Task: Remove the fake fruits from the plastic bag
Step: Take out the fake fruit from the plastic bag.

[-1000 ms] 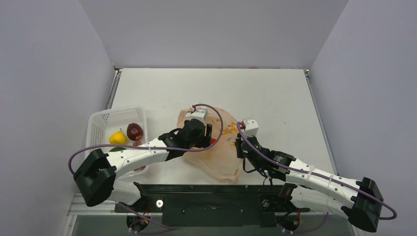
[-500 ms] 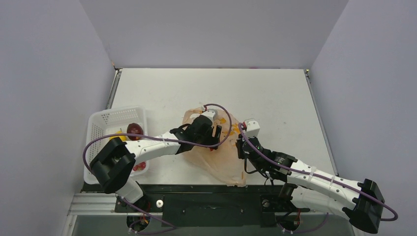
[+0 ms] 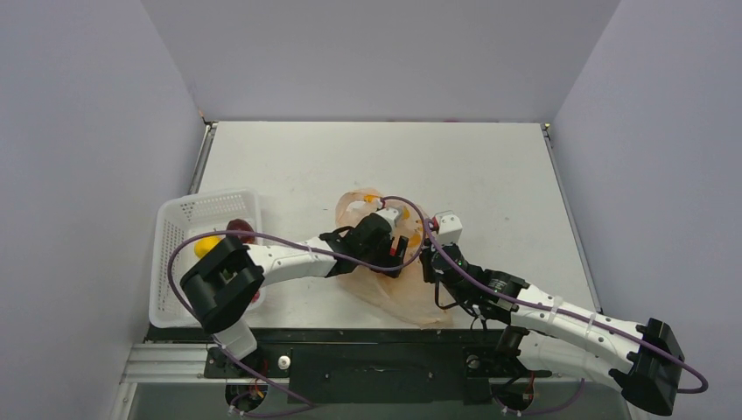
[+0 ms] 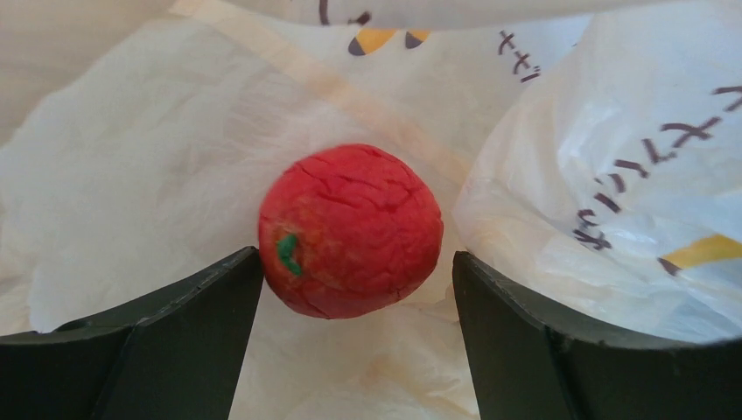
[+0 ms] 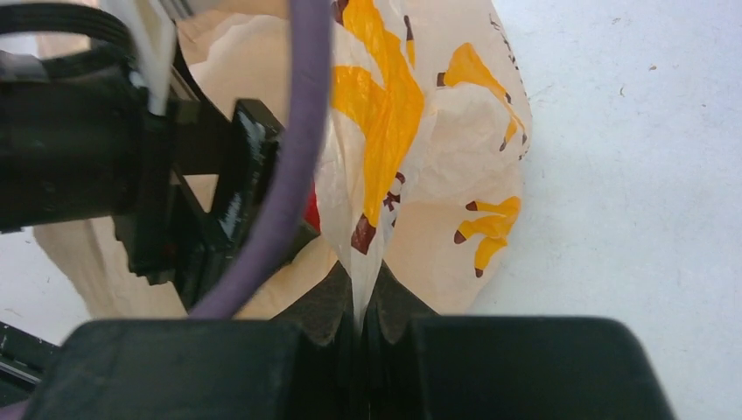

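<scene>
Two arms, overhead view: both meet at the bag [image 3: 398,293] in the middle of the table [image 3: 490,166]. The left gripper [image 3: 398,249] is down in the bag's mouth, and the right gripper [image 3: 428,262] is at its right edge.
Basket, overhead view: the white basket [image 3: 188,214] sits at the table's left edge, well apart from the bag. A yellow fruit [image 3: 203,247] and a dark red fruit [image 3: 241,231] lie inside, partly hidden by the left arm.
Red fruit, left wrist view: and there it is, the bright red fruit [image 4: 350,229] with its green stem mark, lying on the bag's pale inner plastic.
Left gripper, left wrist view: jaws spread wide, one on either side of the red fruit. The left finger [image 4: 184,332] is right up against it and the other is just clear, so nothing is gripped.
Bag, left wrist view: crinkled folds with printed marks rise behind and to the right of the fruit.
Right gripper, right wrist view: fingers pinched tight together on a thin fold of the bag, holding it up.
Left arm, right wrist view: its black gripper body and purple cable [image 5: 302,131] fill the left side, with a sliver of red showing just beside them.
</scene>
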Controlling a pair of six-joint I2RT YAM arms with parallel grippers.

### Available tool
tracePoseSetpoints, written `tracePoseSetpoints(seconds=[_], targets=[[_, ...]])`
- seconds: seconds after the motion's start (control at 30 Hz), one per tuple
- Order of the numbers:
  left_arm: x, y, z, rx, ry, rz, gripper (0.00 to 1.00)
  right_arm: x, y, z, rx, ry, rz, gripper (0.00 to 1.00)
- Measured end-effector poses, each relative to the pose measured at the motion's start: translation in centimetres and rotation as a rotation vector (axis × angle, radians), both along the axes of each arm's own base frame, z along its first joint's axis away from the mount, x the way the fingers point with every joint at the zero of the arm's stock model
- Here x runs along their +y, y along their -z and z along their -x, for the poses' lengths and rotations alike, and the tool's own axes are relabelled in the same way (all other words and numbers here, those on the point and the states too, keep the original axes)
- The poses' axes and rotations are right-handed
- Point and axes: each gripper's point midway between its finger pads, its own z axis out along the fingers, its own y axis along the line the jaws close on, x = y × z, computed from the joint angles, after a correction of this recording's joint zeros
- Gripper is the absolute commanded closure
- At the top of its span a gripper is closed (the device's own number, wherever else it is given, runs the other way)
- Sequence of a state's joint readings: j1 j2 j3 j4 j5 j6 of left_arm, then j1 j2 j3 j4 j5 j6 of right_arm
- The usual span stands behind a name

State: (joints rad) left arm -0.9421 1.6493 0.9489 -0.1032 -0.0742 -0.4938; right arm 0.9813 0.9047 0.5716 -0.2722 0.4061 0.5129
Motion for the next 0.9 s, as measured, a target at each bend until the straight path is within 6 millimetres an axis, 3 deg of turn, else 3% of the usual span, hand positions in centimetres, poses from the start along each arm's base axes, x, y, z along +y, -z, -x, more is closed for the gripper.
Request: tracePoseSetpoints(seconds=[0.27,0.53,0.9], targets=[[-0.4,3.0,0.4,0.045,0.015,-0.056,0.24,-0.2,0.0,0.0,-0.004,0.005,-0.001,1.00],[-0.1,2.9,-0.8,-0.007,-0.011,-0.089,0.21,-0.4,0.1,0.1,-0.003,0.006,0.001,1.00],[0.4,1.4,-3.2,-0.053,-0.037,-0.090,0.27,-0.6,0.1,0.2,-0.005,0.009,0.001,1.00]])
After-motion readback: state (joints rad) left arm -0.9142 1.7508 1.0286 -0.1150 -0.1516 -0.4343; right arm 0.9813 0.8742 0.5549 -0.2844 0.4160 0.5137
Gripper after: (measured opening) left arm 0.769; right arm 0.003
